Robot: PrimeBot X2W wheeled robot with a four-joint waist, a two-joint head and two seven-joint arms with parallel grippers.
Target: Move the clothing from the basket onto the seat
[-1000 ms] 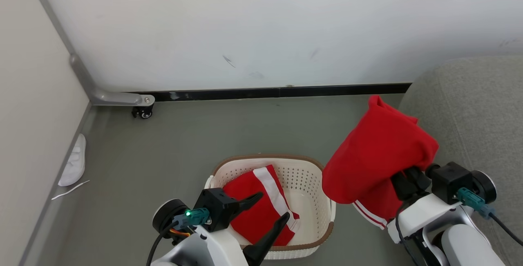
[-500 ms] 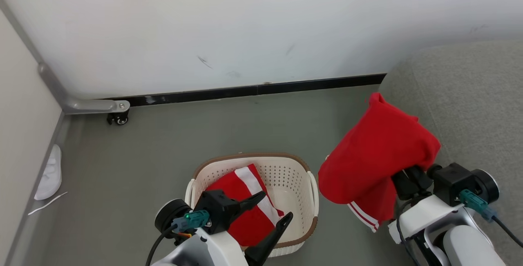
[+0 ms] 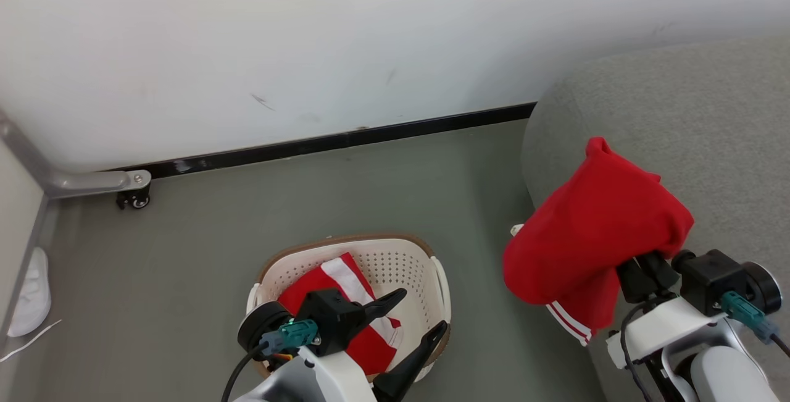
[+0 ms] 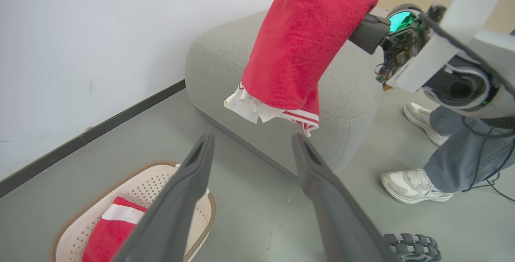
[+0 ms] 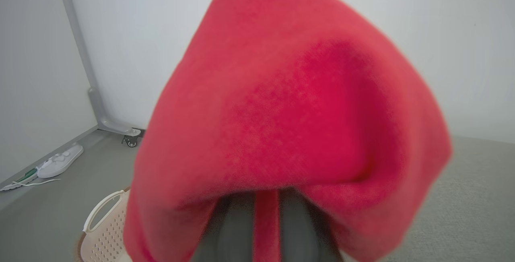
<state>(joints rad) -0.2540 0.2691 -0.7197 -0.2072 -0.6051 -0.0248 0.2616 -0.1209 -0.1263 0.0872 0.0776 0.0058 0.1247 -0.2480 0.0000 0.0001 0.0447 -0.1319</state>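
Since a second ago the head camera has swung right, so the basket (image 3: 382, 238) sits further left in the head view and more of the sofa (image 3: 679, 112) shows on the basket's right. The striped garment (image 3: 592, 235), which overlapped the basket's right rim then, now hangs clear of it, up and to its right, against the sofa's rounded arm.

The right gripper (image 3: 639, 275) is clenched on that garment. Its dark fingers disappear into the red cloth, which drapes over them in a bunched hood, with the thin double white stripes at the hem hanging on the side nearer the basket. The left wrist view shows a bit of white lining sticking out beside the stripes, and the cloth off the floor and off the cushion.

The left gripper (image 3: 421, 310) hovers over the near right part of the basket, jaws spread wide with nothing between them.

Inside the basket lies the banded garment (image 3: 302, 294), folded against the left wall, its broad white band facing up.

Far left of the basket a white slipper (image 3: 31, 294) lies by the wall. Beyond the sofa from the basket a person's white shoe (image 4: 414, 185) and jeans leg (image 4: 458, 165) stand on the grey floor.
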